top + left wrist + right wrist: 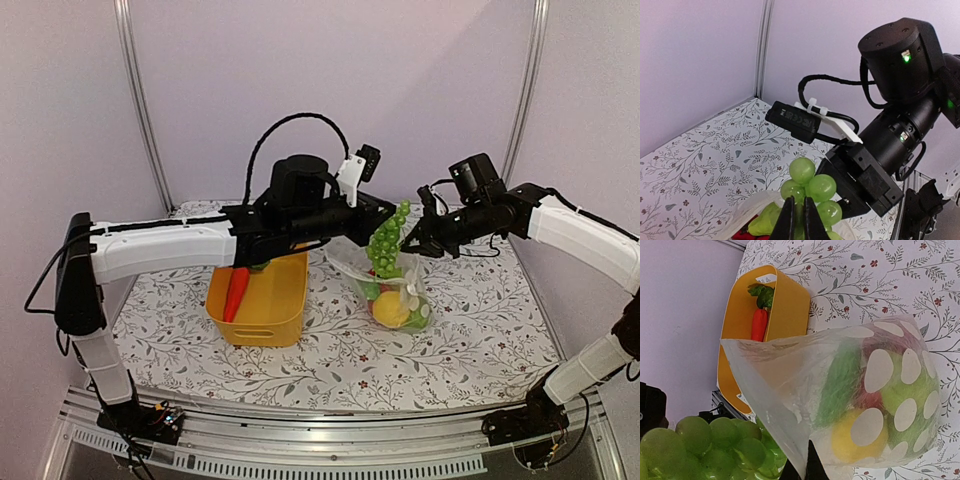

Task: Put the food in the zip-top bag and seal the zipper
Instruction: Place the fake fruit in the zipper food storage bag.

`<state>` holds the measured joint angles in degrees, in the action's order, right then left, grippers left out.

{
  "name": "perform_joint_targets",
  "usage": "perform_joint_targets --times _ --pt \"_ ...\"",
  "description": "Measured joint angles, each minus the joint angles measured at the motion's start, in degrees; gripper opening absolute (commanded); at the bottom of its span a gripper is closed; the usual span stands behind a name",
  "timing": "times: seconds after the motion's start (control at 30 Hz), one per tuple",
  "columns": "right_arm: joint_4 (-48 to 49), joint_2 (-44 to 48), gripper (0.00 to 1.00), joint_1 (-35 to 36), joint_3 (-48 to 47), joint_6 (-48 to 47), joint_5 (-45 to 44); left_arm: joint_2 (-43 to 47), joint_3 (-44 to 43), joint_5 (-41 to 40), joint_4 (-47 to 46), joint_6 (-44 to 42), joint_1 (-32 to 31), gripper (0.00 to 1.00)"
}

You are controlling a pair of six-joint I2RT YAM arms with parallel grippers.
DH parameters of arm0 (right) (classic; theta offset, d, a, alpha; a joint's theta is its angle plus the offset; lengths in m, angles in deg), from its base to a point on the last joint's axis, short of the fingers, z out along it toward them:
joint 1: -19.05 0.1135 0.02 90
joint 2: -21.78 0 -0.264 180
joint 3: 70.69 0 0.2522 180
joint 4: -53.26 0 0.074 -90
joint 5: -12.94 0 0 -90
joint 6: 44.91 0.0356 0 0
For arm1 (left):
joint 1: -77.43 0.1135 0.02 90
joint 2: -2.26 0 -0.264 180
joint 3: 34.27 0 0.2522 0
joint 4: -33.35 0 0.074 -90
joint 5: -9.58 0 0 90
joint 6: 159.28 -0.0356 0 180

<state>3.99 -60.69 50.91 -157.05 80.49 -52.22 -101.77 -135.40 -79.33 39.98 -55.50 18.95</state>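
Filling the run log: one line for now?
left gripper: shut on green cluster, at bag mouth | right gripper: shut on bag edge | carrot: in yellow tub

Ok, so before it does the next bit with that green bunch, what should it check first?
1. Grip of left pincer on green cluster: ok.
2. Grip of right pincer on the edge of the zip-top bag: ok.
3. Bag mouth open: ok.
4. Cluster clear of the mouth's rim: cannot tell.
5. All food bagged: not ok; carrot lies in the yellow tub.
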Motion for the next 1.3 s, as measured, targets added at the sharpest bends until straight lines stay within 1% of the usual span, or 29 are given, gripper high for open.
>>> perform_joint_targets --times 0.47,0.83,0.97,1.3 --pt "-0.28 1.97 0.0 0.37 0.02 1.09 -0.15 -5.9 0.0 -0.98 -4.39 0.37 0.0 0.0" --pt "-0.48 2.6 0.0 0.39 0.63 1.29 -0.28 -6.03 0.0 -3.87 -7.23 0.81 0.02 0.0" --pt "-0.48 2.6 0.0 0.39 0.68 1.31 -0.28 -6.03 0.0 -4.52 -7.43 -0.37 0.13 0.0" --pt "-0.44 2.6 0.0 0.39 0.7 1.51 -0.28 -6.03 0.02 -3.63 -10.14 -0.13 1.09 0.0"
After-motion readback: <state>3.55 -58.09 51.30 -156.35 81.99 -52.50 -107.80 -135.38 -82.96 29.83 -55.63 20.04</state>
